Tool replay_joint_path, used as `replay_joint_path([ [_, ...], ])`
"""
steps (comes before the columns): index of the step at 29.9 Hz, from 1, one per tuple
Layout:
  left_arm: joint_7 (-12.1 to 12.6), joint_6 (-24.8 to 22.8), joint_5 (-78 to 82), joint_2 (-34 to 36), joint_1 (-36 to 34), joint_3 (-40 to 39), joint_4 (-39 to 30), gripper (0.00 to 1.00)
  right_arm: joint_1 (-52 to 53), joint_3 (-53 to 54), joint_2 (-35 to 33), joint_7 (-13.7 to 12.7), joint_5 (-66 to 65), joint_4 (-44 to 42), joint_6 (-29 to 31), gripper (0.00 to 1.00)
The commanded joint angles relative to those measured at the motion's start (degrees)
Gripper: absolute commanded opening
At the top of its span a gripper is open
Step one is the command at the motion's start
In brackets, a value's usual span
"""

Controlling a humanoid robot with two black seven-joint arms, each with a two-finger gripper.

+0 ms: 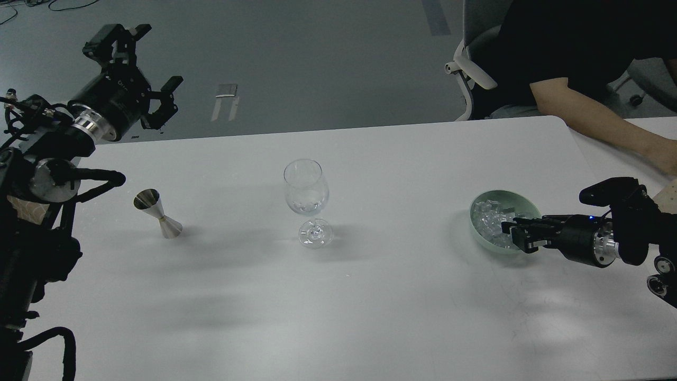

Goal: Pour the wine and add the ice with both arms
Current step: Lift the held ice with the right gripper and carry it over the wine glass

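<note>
A clear wine glass (305,191) stands upright at the table's middle; something pale glints low in its bowl, and I cannot tell what. A pale green bowl (478,235) at the right holds several clear ice cubes (489,218). My right gripper (512,233) reaches in from the right, its dark fingers low over the bowl's near-right rim and close together; I cannot tell if they hold ice. My left gripper (158,55) is open and empty, raised beyond the table's far-left corner. No wine bottle is in view.
A steel jigger (157,214) stands left of the glass, tilted in view. A person's bare arm (597,127) rests on the table's far right corner, with a grey office chair (470,69) behind. The white table (338,307) fills most of the view.
</note>
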Motion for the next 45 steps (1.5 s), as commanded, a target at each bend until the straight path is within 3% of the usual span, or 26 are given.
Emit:
replay_joint_path([
  [1,0.0,0.0,0.0,-0.1,0.0,0.0,0.0,0.98,0.1,0.1,0.1,0.0,0.0,0.2,0.0,0.2],
  [10,0.0,0.0,0.0,0.0,0.0,0.0,0.0,0.98,1.7,0.5,-0.6,0.0,0.4,1.5,-0.6,0.17],
  [23,0.0,0.0,0.2,-0.1,-0.1,0.0,0.0,0.98,10.2,1.5,-8.6,-0.2,8.1,9.0,0.5,0.17],
  [30,0.0,0.0,0.4,-0.2,-0.1,0.1,0.0,0.98,19.8,1.4,-8.3,-0.7,9.4,13.0,5.6,0.17],
  [38,0.0,0.1,0.5,-0.3,-0.1,0.2,0.0,0.98,28.8,0.8,4.3,-4.2,7.8,13.4,11.9,0.17],
  [45,0.0,0.3,0.5,-0.3,-0.4,0.3,0.0,0.98,31.0,0.6,15.4,-4.8,1.7,12.6,14.3,0.18],
])
